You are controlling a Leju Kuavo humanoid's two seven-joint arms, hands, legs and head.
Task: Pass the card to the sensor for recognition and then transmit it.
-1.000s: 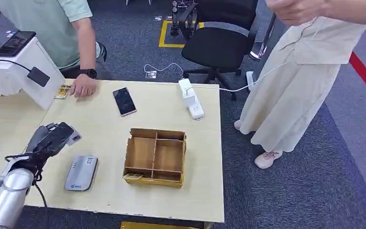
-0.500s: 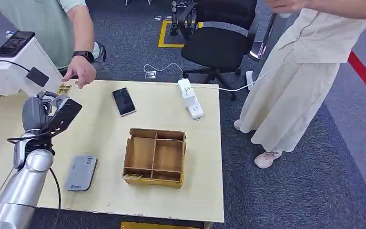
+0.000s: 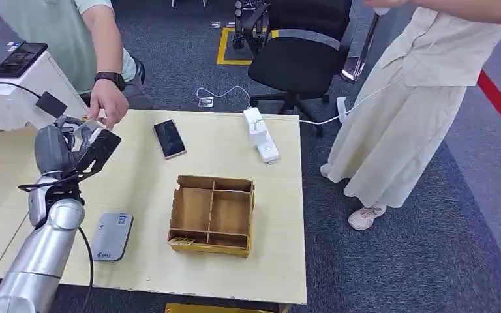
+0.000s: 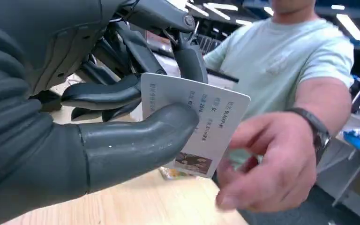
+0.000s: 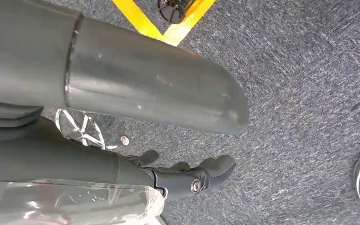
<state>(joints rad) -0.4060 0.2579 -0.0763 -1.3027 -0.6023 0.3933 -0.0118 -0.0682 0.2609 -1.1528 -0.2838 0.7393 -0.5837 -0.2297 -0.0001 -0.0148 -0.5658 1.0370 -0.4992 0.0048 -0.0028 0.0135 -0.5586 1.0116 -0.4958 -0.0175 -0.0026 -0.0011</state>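
My left hand (image 3: pixel 81 149) is raised over the table's back left part and pinches a white printed card (image 4: pixel 194 126) between thumb and fingers (image 4: pixel 98 96). A person's hand (image 3: pixel 107 107) with a dark wristwatch reaches in from behind, its fingertips (image 4: pixel 243 187) at the card's far edge. The grey flat sensor (image 3: pixel 112 236) lies on the table near the front left, just to the right of my forearm. My right hand (image 5: pixel 136 89) hangs over the carpet with its fingers apart and nothing in it.
A wooden divided box (image 3: pixel 212 214) with a small yellow card (image 3: pixel 181 242) sits mid-table. A phone (image 3: pixel 169 138) and a white power strip (image 3: pixel 261 135) lie further back. A white stand (image 3: pixel 32 91) is at back left. A second person (image 3: pixel 404 111) stands right of the table.
My left hand rose from low over the table to the back left, carrying the card. The person's hand lifted off the table and came to the card.
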